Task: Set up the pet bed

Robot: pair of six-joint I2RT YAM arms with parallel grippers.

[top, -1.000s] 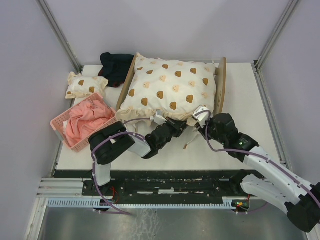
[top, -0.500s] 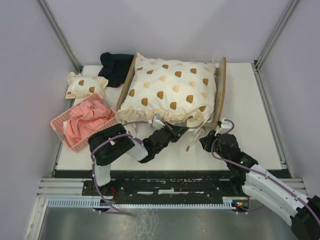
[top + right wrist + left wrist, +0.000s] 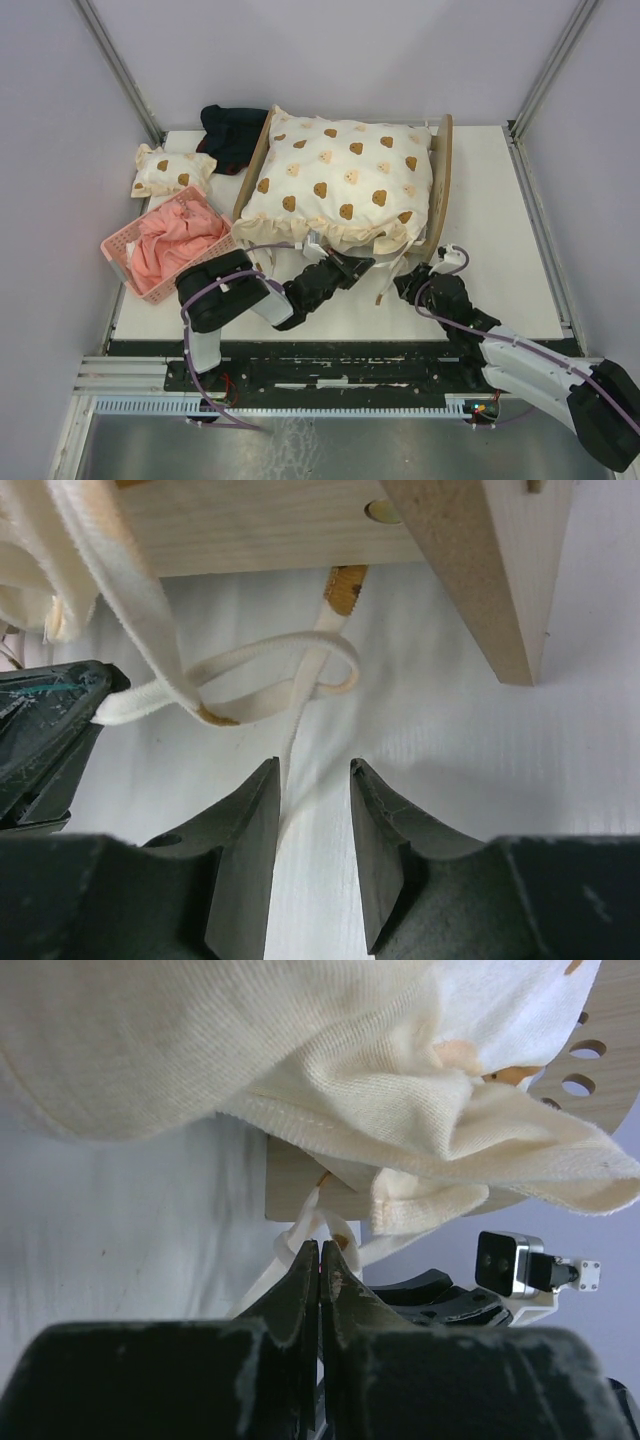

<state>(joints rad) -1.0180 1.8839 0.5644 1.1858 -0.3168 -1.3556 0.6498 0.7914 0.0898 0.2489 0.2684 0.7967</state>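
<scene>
The pet bed (image 3: pixel 443 172) stands at the back middle, its plywood frame mostly under the cream bear-print quilt (image 3: pixel 340 175). A cream tie strap (image 3: pixel 140 620) hangs from the quilt's near edge by the wooden frame (image 3: pixel 300 525) and forms a loose loop. My left gripper (image 3: pixel 320 1245) is shut on the strap's end, under the quilt's near edge (image 3: pixel 360 263). My right gripper (image 3: pixel 312 770) is open low over the table just in front of the loop, and one strand runs down beside its left finger. In the top view it (image 3: pixel 406 285) sits right of the left gripper.
A pink basket (image 3: pixel 120 262) with pink cloth stands at the left. A small bear-print pillow (image 3: pixel 172 170) lies behind it. A dark cloth (image 3: pixel 232 130) lies at the back beside the bed. White table (image 3: pixel 500 220) shows to the right of the bed.
My right gripper has come down by the bed's near right corner and now sits low. The left gripper has shifted slightly nearer, still pinching the strap.
</scene>
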